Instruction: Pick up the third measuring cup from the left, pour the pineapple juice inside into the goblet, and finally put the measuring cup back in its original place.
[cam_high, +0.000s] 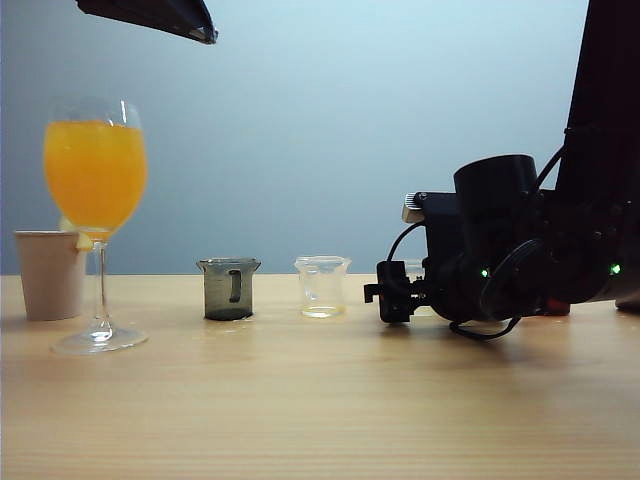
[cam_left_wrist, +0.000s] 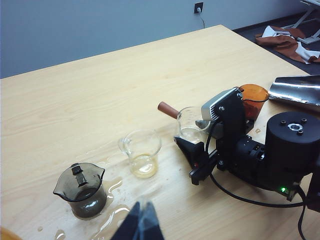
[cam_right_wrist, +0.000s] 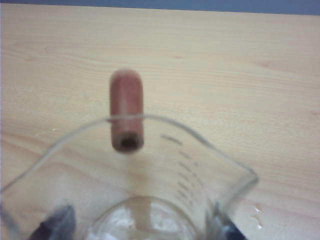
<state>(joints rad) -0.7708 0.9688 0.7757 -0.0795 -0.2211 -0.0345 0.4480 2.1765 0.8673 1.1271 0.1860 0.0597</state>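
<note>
The third measuring cup (cam_left_wrist: 191, 123), emptied, stands back on the tabletop (cam_left_wrist: 100, 90) at three o'clock of the clear flared cup (cam_left_wrist: 142, 152), the right gripper (cam_left_wrist: 192, 150) with fingers parting around it, but next they close on it again before letting go; the left gripper (cam_left_wrist: 140, 225) hovers apart, fingers seemingly together.

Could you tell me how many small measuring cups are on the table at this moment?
4: a smoky grey cup at one end of the row, then a clear cup, the brown-handled cup between the right gripper's jaws, and an amber cup beyond it.
</note>
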